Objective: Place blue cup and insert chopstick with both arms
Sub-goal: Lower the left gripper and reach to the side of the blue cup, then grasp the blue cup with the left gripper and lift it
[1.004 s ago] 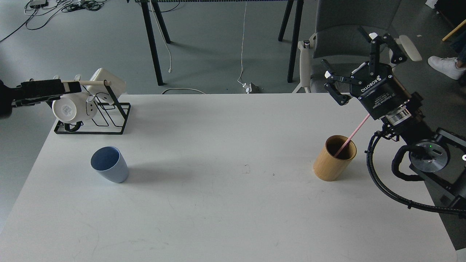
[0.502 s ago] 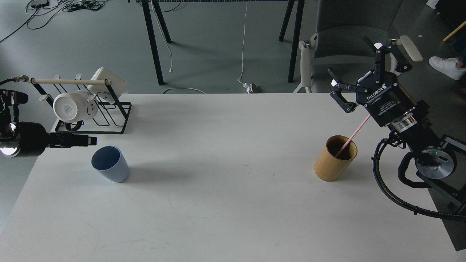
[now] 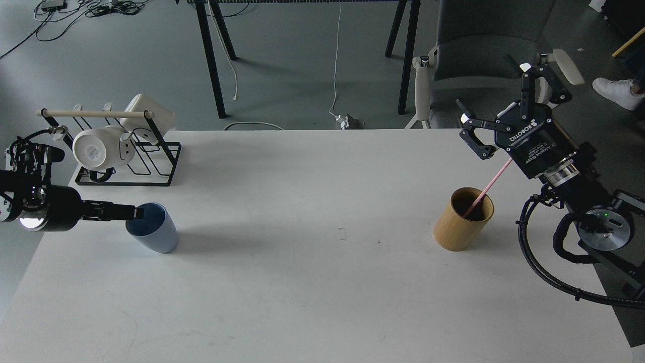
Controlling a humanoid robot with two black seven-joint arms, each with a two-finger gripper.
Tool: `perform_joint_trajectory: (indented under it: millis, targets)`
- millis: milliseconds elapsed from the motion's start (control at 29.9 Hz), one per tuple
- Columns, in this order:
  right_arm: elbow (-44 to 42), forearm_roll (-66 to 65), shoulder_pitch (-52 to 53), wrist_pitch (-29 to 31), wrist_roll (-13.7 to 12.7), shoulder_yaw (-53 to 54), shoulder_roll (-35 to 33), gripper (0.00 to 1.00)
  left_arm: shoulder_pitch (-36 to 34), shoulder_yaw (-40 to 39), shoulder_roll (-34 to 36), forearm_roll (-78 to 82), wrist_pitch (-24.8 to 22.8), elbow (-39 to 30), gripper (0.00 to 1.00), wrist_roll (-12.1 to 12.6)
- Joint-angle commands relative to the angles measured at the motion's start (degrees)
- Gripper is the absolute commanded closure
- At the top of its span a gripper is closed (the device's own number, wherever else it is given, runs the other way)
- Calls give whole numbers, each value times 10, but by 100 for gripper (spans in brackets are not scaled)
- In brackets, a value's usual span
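Step in hand, as judged: the reach for the blue cup [image 3: 152,228], first half of the task. The cup stands upright on the left part of the white counter [image 3: 302,282], in front of the black mug rack [image 3: 128,161]. Left tool [image 3: 135,212] comes in low from the left edge, its tip at the cup's near rim, seemingly touching or just inside it; it is seen edge-on and dark, so I cannot tell whether its fingers are apart or together (no clear gap visible). Right tool [image 3: 501,103] hangs above and behind the bamboo holder [image 3: 463,219] at the right, fingers spread wide and holding nothing; the pink chopstick [image 3: 488,188] leans in the holder, its upper end passing behind the tool body. Next move calls for the left tool to bracket the cup wall and close without tipping the cup, then carry it toward the centre; the right must come down on the chopstick. Versus half a second ago: the left tool has dropped and advanced from beside the rack to the rim; cup, holder and right arm are nearly unchanged.
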Motion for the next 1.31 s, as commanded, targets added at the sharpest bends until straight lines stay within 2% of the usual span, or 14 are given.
perform_joint_trajectory:
  millis: [0,167,268,368,536,569,703,804,871,904,1004,1272]
  targets:
    - [0,1,0,0,0,-2,0,5,9,0,-12,-1,6,7,2,0]
    - [2,0,-11,0,0,1,0,5,11,-1,-20,-2,6,7,5,0]
    - [1,1,-15,0,0,1,-1,5,11,-1,-21,-2,6,5,17,0]
    - [2,0,-19,0,0,2,-1,5,13,-1,-21,-1,6,3,19,0]
    - [1,0,-21,0,0,1,-1,5,19,-1,-19,-1,6,0,33,0]
    - [1,1,-21,0,0,1,0,5,19,-1,-18,-1,6,0,37,0]
    - [1,0,-21,0,0,2,0,5,20,-2,-17,-2,16,-1,67,0]
    - [3,1,-20,0,0,2,-1,5,20,-1,-18,-4,51,-1,75,0]
    - [4,1,-21,0,0,2,-1,5,20,-1,-18,-5,52,-2,82,0]
    - [4,1,-21,0,0,2,-1,5,20,-1,-18,-4,52,-2,89,0]
    - [6,0,-23,0,0,1,-2,5,21,-1,-13,-5,51,-9,94,0]
    - [5,0,-24,0,0,1,-4,5,21,-10,35,-10,57,-86,97,0]
